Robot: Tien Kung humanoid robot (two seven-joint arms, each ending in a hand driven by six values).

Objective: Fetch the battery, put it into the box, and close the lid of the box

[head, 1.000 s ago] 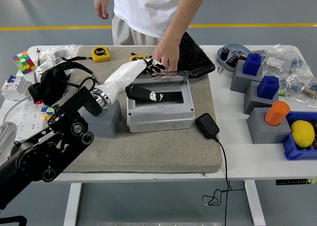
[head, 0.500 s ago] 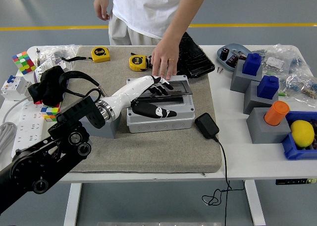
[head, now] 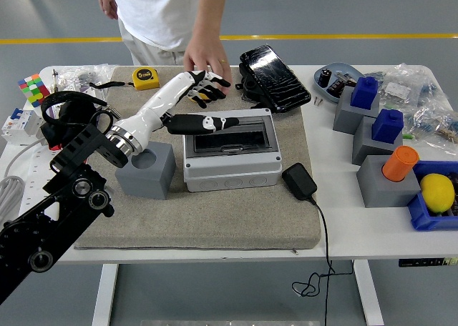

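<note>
**Lid found down; left hand lifted clear of the box**

At the left, the robot's left arm reached in over the grey mat (head: 215,219) on the tabletop (head: 343,219). Its left hand (head: 197,101) had risen and drawn back to the left since half a second earlier, when it was pushing down the still partly open box lid. It now hung above the box's rear left corner, fingers extended and loosely spread, thumb pointing right over the lid, holding nothing.

Just behind it, the person's hand (head: 205,58) had also come off the box and moved left; it now hovered close above the robot's fingertips, and contact could not be confirmed.

At centre, the grey box (head: 231,154) stood on the mat with its transparent lid (head: 232,136) lying flat. A second earlier the lid stood propped open with both hands at it. The battery was not discernible; in my judgement it lay inside under the lid, though the tinted window did not let me verify this.

To the right, the black charger (head: 299,181) remained beside the box, undisturbed. The right hand was not in view.

Assessment: closure appeared complete and the task essentially finished. Whether the latch had seated fully could not be determined.
</note>
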